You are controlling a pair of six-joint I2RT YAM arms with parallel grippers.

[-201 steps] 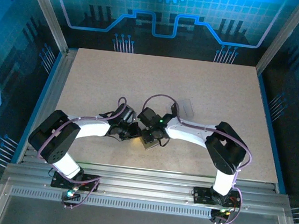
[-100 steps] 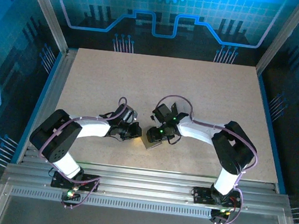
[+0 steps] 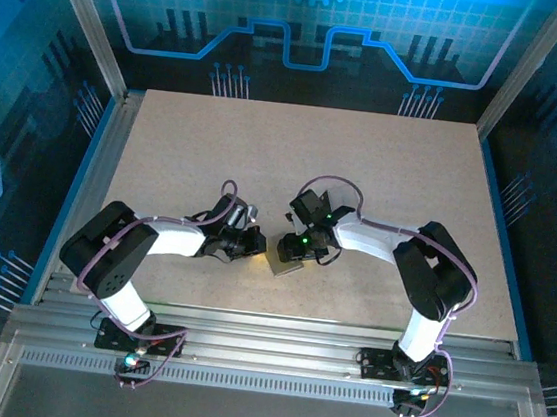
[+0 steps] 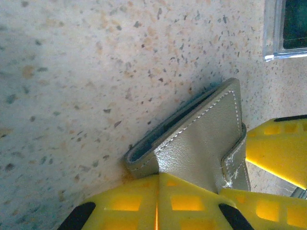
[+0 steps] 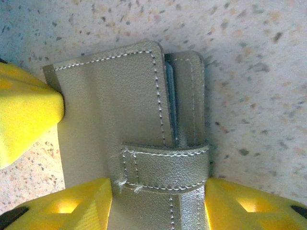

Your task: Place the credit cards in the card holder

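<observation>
The card holder (image 3: 281, 266) is a grey-silver stitched case lying on the speckled table near the front, between my two grippers. My left gripper (image 3: 251, 247) is shut on one corner of its panel (image 4: 201, 139), the yellow fingertips (image 4: 187, 196) pressed together. My right gripper (image 3: 292, 247) stands open over the holder (image 5: 115, 105). One of its fingers (image 5: 81, 203) overlaps the panel. The other finger (image 5: 249, 203) sits against the strap's end. A thin dark edge shows in the holder's slot (image 5: 171, 96). The credit cards are hidden.
A clear plastic box (image 4: 283, 28) lies just past the holder, with something dark inside it. The speckled tabletop (image 3: 295, 150) stretches bare behind the arms. Metal rails (image 3: 262, 353) run along the near edge, and blue walls close the sides.
My right arm has swung its wrist back and to the right, coming at the holder from the far side. The left gripper and the holder have barely moved.
</observation>
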